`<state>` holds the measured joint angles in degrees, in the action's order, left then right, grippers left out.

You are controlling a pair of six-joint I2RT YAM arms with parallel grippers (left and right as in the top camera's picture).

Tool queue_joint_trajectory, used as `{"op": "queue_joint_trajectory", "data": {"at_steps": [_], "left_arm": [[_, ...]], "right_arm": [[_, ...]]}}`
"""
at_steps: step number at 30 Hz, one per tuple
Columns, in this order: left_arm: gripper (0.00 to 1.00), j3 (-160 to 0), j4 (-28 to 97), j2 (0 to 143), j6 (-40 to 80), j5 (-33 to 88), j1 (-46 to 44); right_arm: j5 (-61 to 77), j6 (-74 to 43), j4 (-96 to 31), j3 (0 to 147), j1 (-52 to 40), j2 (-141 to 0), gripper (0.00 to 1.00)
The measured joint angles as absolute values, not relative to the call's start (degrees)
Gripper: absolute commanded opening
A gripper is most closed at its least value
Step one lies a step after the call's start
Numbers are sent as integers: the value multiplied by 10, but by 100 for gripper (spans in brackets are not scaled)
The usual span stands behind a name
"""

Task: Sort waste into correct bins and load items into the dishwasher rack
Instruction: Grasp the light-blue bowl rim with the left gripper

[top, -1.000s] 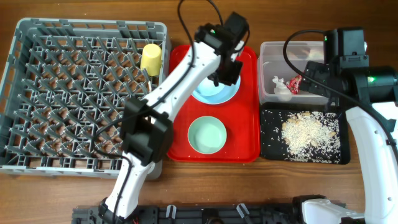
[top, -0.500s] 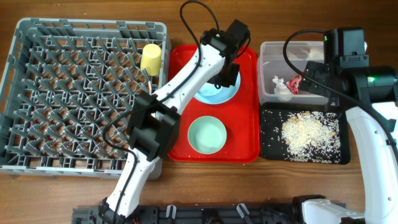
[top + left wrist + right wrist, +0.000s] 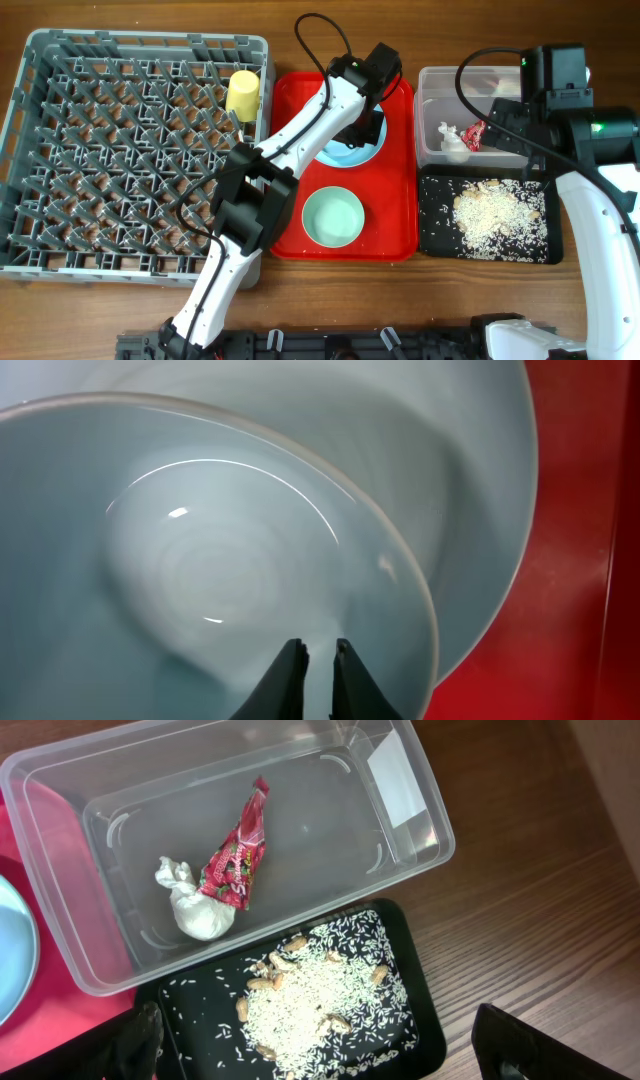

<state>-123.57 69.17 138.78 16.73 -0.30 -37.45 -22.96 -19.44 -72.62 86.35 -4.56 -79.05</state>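
My left gripper (image 3: 318, 660) low over light blue bowl (image 3: 200, 560), fingertips (image 3: 290, 665) dark, nearly closed, narrow gap between. I see bowl sits on light blue plate (image 3: 480, 510). Red tray (image 3: 570, 590) at right, under plate.

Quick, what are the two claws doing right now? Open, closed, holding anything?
Left gripper: nearly shut, fingers over the light blue round bowl, gripping nothing visible.
Right gripper: open wide, empty, above the shallow black rectangular tray.

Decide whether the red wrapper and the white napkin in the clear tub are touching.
Touching. The right wrist view shows the wrapper lying against and partly over the napkin, with no gap between them, inside the tub.
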Motion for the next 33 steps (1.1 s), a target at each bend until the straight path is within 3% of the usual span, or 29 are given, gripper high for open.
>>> {"op": "queue_joint_trajectory", "data": {"at_steps": [4,10,33], "left_arm": [[13,-1238,705,1387,167,-2,-369],[34,-1240,707,1348,169,12,-356],[34,-1127,608,1312,171,-22,-404]], "right_arm": [[-230,-194,-726,863,-46,-790,100],[-230,-194,-726,863,-46,-790,100],[-230,-194,-726,863,-46,-790,100]]}}
